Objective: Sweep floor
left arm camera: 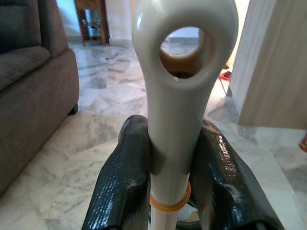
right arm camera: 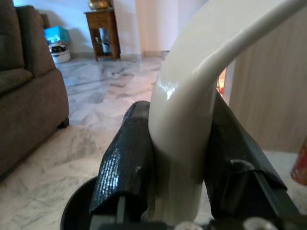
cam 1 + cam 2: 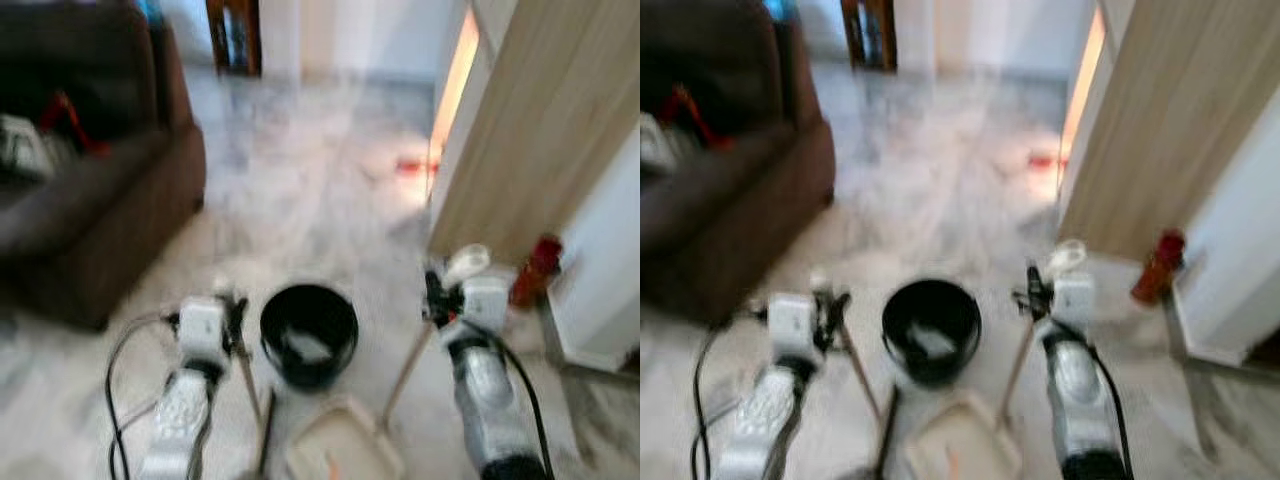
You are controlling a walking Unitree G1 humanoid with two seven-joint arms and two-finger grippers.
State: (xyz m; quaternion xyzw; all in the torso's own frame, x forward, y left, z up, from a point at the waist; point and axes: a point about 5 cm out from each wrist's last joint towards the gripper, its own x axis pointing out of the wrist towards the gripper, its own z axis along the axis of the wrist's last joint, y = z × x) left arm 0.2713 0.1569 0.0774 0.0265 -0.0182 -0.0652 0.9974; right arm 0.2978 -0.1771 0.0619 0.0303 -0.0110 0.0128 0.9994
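Marble floor [image 3: 300, 180] stretched ahead, a black bin [image 3: 309, 333] standing between the two arms. The left gripper [image 1: 170, 158] had its jaws clamped on the broom handle [image 1: 175, 96], near its looped end. The right gripper [image 2: 177, 158] gripped the dustpan handle [image 2: 192, 96], whose cream dustpan [image 3: 345, 450] rested on the floor just before the bin. A brown sofa [image 3: 90, 180] stood to the left.

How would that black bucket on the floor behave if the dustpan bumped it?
The black bucket would probably slide on the glossy marble floor rather than tip, being squat. It looks like light plastic with little inside, so a slight nudge from the dustpan may shift it.
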